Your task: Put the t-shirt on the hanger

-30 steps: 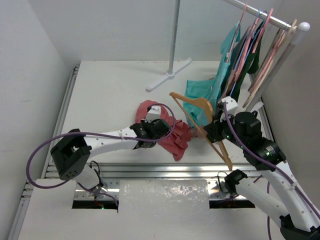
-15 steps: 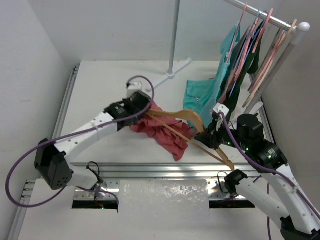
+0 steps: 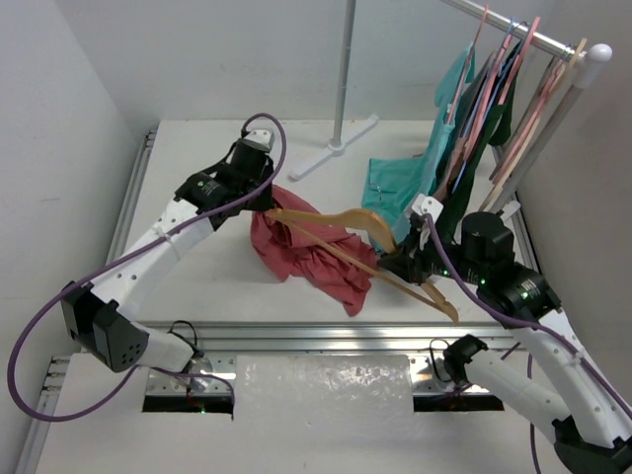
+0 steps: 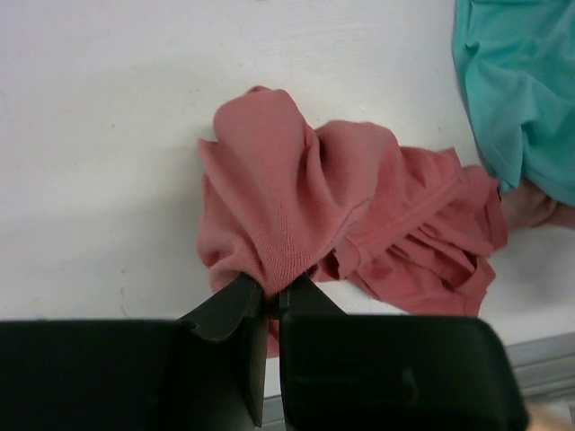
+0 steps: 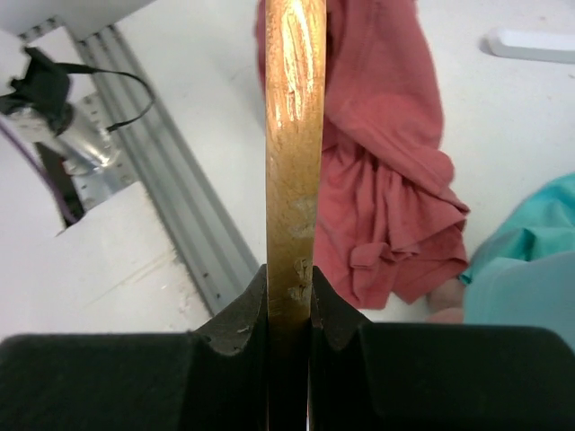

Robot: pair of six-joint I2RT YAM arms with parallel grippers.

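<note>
Pinching a t-shirt fold in the left gripper beside the far tip of the hanger, clamping its near arm in the right gripper, risking a snag or lost fold by dragging cloth across that tip.

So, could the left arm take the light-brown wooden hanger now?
Probably not yet: the tip of the light-brown wooden hanger is close, but the left arm's jaws are shut on the coral-red fabric t-shirt.

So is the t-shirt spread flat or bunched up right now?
Bunched: the t-shirt is a crumpled heap of folds, one edge pinched in the shut left gripper.
</note>
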